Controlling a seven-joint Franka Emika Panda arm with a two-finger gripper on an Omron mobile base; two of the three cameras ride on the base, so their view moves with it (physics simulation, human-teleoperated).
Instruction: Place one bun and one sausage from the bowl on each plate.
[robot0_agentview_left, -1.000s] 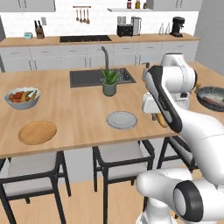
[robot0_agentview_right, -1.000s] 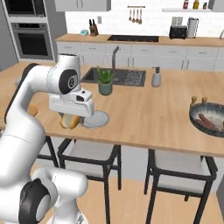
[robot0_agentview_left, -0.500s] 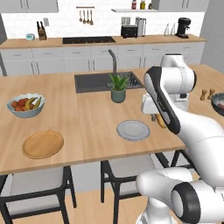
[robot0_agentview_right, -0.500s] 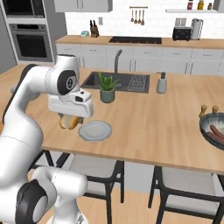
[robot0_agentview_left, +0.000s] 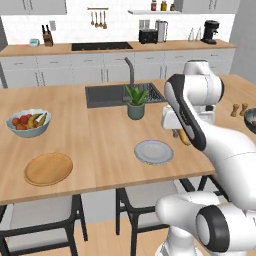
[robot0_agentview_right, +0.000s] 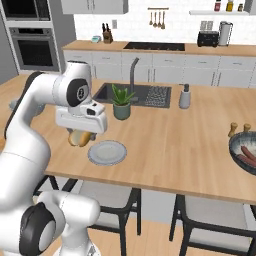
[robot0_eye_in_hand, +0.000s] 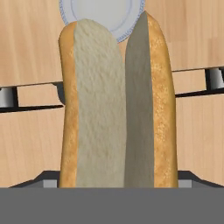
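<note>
My gripper (robot0_agentview_left: 181, 133) is shut on a split hot-dog bun (robot0_agentview_left: 183, 136), held high over the island counter's near edge. The hand view looks straight along the bun (robot0_eye_in_hand: 118, 105), which hides the fingertips. The pale grey plate (robot0_agentview_left: 154, 152) lies on the counter a short way to the left of the bun; from the other side, that grey plate (robot0_agentview_right: 107, 152) sits just right of the bun (robot0_agentview_right: 79, 138), and its rim (robot0_eye_in_hand: 65, 17) peeks out past the bun's far end. The wood plate (robot0_agentview_left: 48, 169) lies bare at the left. The dark bowl (robot0_agentview_right: 244, 150) holds sausages (robot0_agentview_right: 248, 152) far to the right.
A pale fruit bowl (robot0_agentview_left: 28, 122) stands behind the wood plate. A potted plant (robot0_agentview_left: 135, 103) and the sink (robot0_agentview_left: 107, 95) are behind the grey plate, with a soap dispenser (robot0_agentview_right: 185, 96) and two shakers (robot0_agentview_right: 238, 129) further right. Stools (robot0_agentview_right: 107, 192) stand under the counter's near edge.
The whole scene has grown and moved down in both base views, so the base has driven forward, towards the island. The bun stays in my gripper and the grey plate is now close beside it.
</note>
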